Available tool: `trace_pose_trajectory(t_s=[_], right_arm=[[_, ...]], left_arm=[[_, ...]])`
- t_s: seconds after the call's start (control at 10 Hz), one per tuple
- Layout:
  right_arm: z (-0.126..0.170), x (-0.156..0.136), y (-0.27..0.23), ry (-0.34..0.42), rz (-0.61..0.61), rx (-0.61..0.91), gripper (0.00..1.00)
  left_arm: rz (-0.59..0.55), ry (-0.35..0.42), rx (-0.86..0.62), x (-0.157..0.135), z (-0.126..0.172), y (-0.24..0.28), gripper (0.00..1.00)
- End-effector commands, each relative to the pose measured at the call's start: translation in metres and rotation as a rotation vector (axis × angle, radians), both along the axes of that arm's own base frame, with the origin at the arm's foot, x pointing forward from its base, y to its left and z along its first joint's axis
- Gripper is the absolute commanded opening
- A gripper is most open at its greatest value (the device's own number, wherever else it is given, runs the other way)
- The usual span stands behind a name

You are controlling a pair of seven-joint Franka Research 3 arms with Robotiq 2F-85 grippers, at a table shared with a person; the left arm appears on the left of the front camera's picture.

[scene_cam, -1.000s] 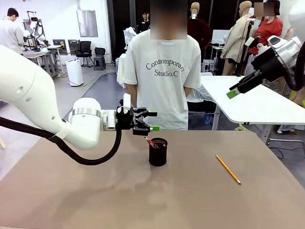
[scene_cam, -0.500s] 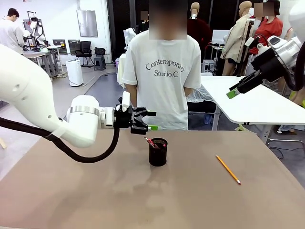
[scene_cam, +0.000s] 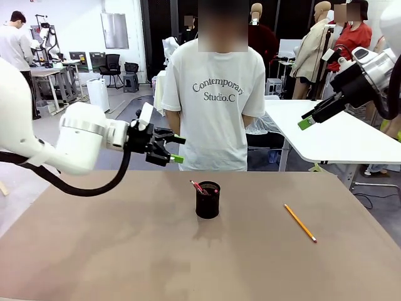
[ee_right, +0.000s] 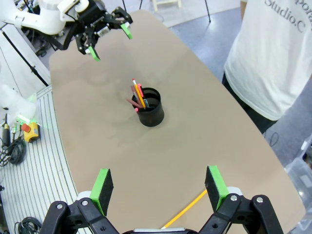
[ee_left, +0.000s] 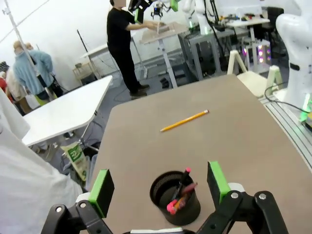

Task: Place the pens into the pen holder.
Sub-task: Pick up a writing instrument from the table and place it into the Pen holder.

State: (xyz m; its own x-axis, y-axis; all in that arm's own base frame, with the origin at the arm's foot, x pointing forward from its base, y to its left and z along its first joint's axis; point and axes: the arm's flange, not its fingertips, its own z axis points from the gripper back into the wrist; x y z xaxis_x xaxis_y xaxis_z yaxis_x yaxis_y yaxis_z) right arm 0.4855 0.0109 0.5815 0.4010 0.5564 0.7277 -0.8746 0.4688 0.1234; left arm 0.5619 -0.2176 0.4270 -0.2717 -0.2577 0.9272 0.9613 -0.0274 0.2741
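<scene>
The black mesh pen holder (scene_cam: pixel 208 200) stands upright near the middle of the brown counter (scene_cam: pixel 113 251). Several pens (ee_right: pixel 138 96) lean inside it, among them a yellow one, a pink-red one and a dark red-brown one, their ends poking above the rim. A yellow-orange pencil (scene_cam: pixel 299 222) lies flat on the counter, well apart from the holder toward the robot's right. The left pincer (scene_cam: pixel 178 149) hovers in the air above the counter to the holder's left and beyond it, its green-padded fingers spread wide and empty. The right pincer (scene_cam: pixel 308 120) hangs high off the counter's far right side, likewise spread wide and holding nothing. A person in a white T-shirt (scene_cam: pixel 216 106) stands at the far edge behind the holder.
</scene>
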Motion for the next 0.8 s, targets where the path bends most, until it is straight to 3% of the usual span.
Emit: trace_pose_trajectory(t_s=[0.0,0.4,0.7], right_arm=[[0.002,0.000,0.001,-0.001,0.002,0.017,1.00],[0.002,0.000,0.001,-0.001,0.002,0.017,1.00],[0.002,0.000,0.001,-0.001,0.002,0.017,1.00]], left_arm=[[0.022,0.036,0.077,-0.007,0.019,0.014,1.00],[0.079,0.149,0.207,-0.012,0.067,0.065,1.00],[0.044,0.172,0.352,-0.013,0.084,0.098,1.00]])
